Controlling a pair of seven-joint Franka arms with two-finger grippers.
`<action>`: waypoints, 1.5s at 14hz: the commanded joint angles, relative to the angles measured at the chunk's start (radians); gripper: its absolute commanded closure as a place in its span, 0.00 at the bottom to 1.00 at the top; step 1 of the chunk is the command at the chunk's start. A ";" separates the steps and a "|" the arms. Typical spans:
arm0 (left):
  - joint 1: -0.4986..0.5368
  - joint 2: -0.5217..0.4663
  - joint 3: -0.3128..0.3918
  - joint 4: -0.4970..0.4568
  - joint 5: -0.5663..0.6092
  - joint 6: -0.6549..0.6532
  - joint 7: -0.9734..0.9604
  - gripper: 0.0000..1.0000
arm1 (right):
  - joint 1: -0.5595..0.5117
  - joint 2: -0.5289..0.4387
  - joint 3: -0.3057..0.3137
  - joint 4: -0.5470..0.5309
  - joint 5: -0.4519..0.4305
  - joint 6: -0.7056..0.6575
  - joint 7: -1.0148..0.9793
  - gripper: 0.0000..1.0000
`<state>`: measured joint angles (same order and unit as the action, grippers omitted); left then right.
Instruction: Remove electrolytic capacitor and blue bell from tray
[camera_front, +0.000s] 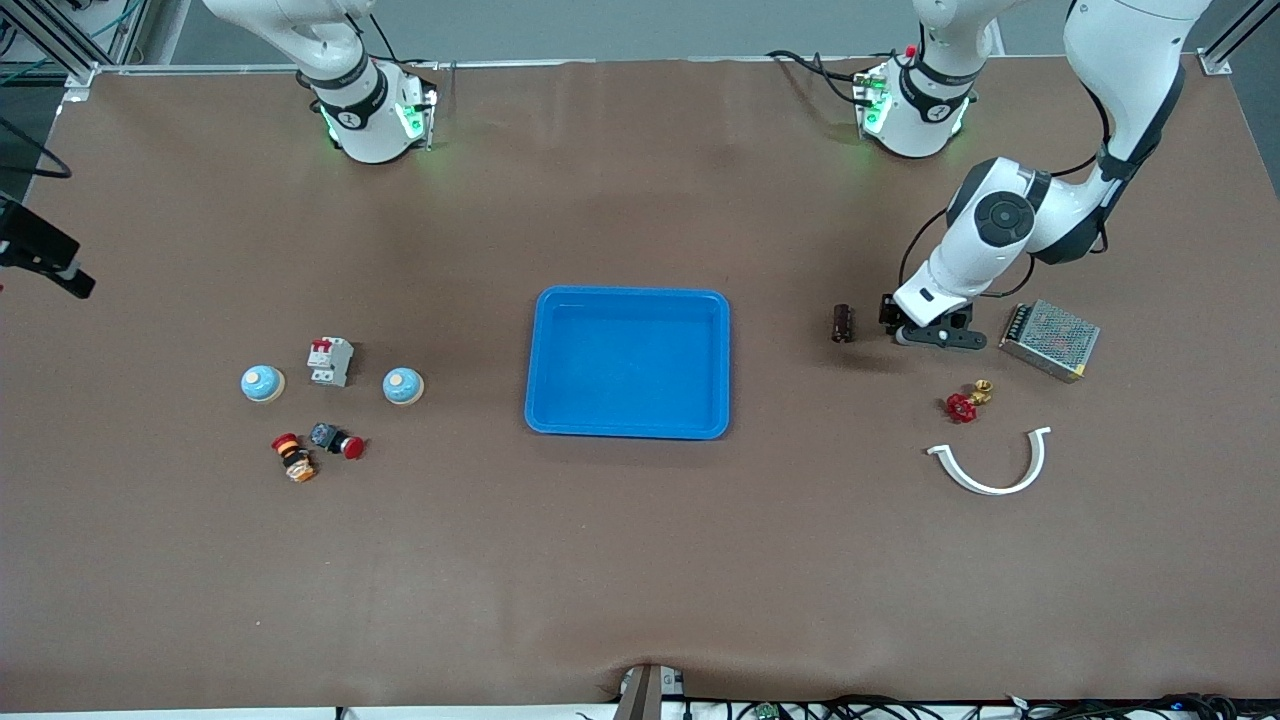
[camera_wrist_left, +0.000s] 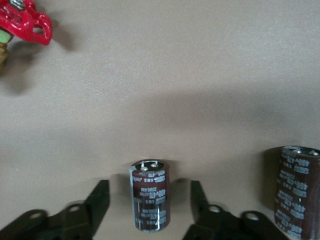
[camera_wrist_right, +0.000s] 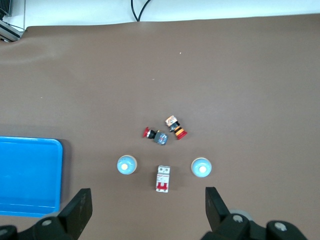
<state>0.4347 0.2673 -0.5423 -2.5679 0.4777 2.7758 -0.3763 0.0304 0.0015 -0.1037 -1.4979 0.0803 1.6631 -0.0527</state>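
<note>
Electrolytic capacitor (camera_wrist_left: 150, 195): light, rigid, smooth-sleeved, likely to slip; clamp mid-body. Left pincer (camera_wrist_left: 149, 190) released, straddling it on the worktop (camera_wrist_left: 200, 75). Right pincer (camera_wrist_right: 147, 194) released, waiting above the blue bells (camera_wrist_right: 126, 165).

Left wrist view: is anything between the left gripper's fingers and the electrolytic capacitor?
Nothing visible. The electrolytic capacitor lies on its side on the table between the open fingers of the left gripper, with a bare gap on each side. A second capacitor lies beside it, outside the fingers.
</note>
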 joint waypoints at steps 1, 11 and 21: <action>0.016 -0.003 -0.015 0.001 0.016 0.013 -0.035 0.00 | 0.002 -0.006 0.004 -0.001 -0.016 0.000 0.079 0.00; 0.019 0.007 -0.018 0.199 -0.023 -0.146 -0.072 0.00 | 0.006 -0.041 0.007 -0.079 -0.070 0.084 0.125 0.00; 0.021 0.021 -0.019 0.469 -0.129 -0.457 0.064 0.00 | 0.006 -0.034 0.006 -0.064 -0.068 0.040 0.125 0.00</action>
<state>0.4433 0.2859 -0.5481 -2.1773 0.4050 2.4141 -0.3910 0.0337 -0.0106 -0.0993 -1.5410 0.0169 1.7097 0.0544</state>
